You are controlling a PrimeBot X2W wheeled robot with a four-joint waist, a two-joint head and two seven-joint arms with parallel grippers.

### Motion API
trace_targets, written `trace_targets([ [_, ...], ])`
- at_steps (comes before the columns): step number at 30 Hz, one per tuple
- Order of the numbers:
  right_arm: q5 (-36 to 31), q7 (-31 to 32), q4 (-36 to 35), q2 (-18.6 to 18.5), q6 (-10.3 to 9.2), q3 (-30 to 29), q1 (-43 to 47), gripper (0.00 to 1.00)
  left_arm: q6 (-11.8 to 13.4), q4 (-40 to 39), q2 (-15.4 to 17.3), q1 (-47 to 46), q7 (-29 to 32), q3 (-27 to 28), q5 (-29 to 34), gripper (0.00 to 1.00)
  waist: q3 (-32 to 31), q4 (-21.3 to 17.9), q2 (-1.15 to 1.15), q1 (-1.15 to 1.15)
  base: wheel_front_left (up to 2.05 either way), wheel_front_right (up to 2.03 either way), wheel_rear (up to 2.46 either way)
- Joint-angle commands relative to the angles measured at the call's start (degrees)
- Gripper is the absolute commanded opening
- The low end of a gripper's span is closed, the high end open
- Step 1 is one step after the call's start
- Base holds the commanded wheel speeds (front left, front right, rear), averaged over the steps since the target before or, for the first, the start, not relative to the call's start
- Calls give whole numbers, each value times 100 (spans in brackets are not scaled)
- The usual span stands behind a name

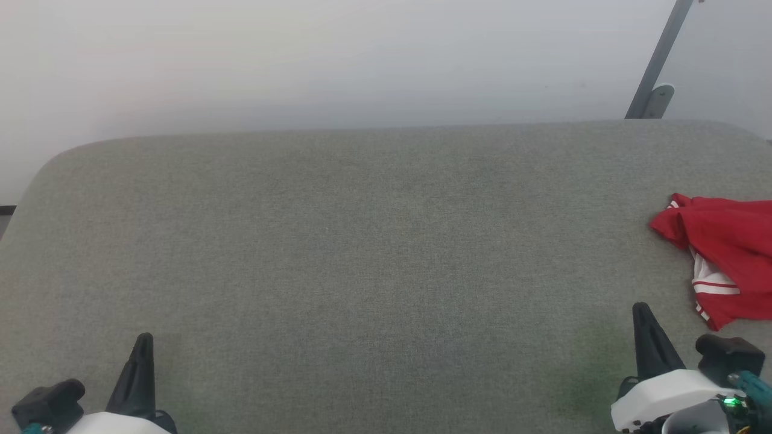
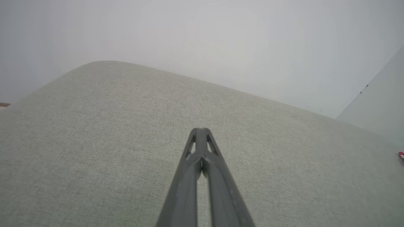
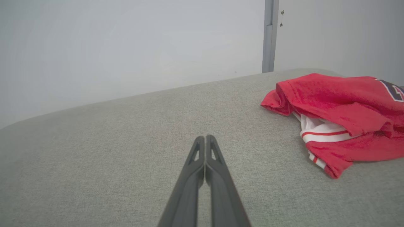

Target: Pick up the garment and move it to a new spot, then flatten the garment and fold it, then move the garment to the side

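Right claw [image 1: 640, 309] near garment [image 1: 733, 247] at edge

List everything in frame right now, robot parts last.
Bright red soft fabric shirt with white panels and striped trim: one, red and white, crumpled at the surface's right edge, nothing touching it.
Grey woven fabric-covered surface: one, grey, spans the workspace.
Plain white wall: one, white, behind the surface.
Grey metal post: one, grey, slanting at the far right in the head view.
Left gripper: one, dark fingers shut, empty, lower left.
Right gripper: one, dark fingers shut, empty, lower right, short of the shirt.
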Motion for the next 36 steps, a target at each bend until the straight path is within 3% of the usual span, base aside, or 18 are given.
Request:
trace_targets([
  [1,244,46,-111,-14,0,-7,-148,0,-1,-88,45,-156,48,40,-207,0,0,1,0,0,0,0,0],
  [36,3526,799,-289,11,0,81,-265,0,-6,-98,-444,-525,848,69,-2760,0,-18,32,0,0,0,0,0],
])
